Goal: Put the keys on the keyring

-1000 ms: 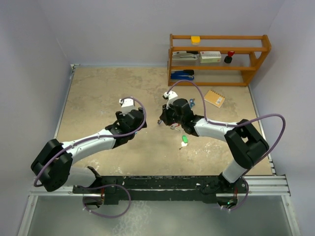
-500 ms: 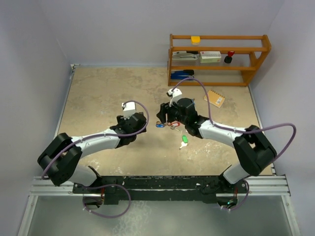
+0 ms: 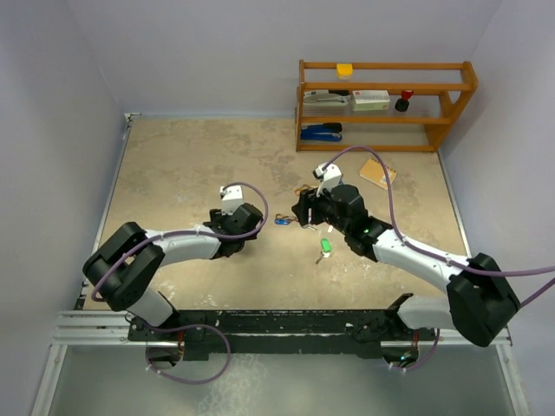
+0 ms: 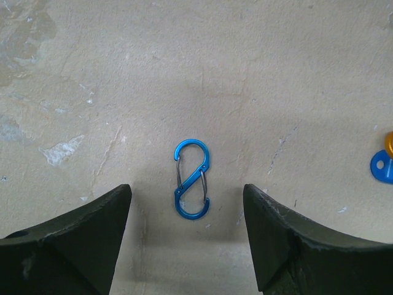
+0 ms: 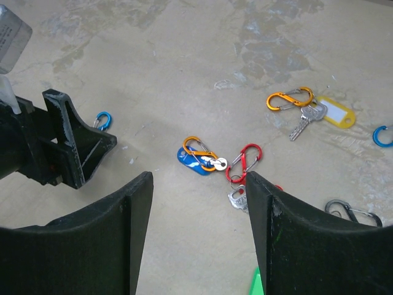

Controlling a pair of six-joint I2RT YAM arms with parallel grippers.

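The left gripper (image 4: pixel 185 189) hovers, jaws apart, above a blue S-clip (image 4: pixel 191 179) on the table (image 4: pixel 92 74); the right gripper (image 5: pixel 198 178) hangs, jaws apart, above the keys (image 5: pixel 192 161). They lie on the table among coloured clips (image 5: pixel 288 98).

right gripper (image 3: pixel 300 213) has pulled back rightward, leaving the blue-tagged key (image 3: pixel 282 219) lying exposed.

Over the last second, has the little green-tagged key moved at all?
No. The green-tagged key lies where it lay, no nearer to or farther from the wooden shelf than a second ago.
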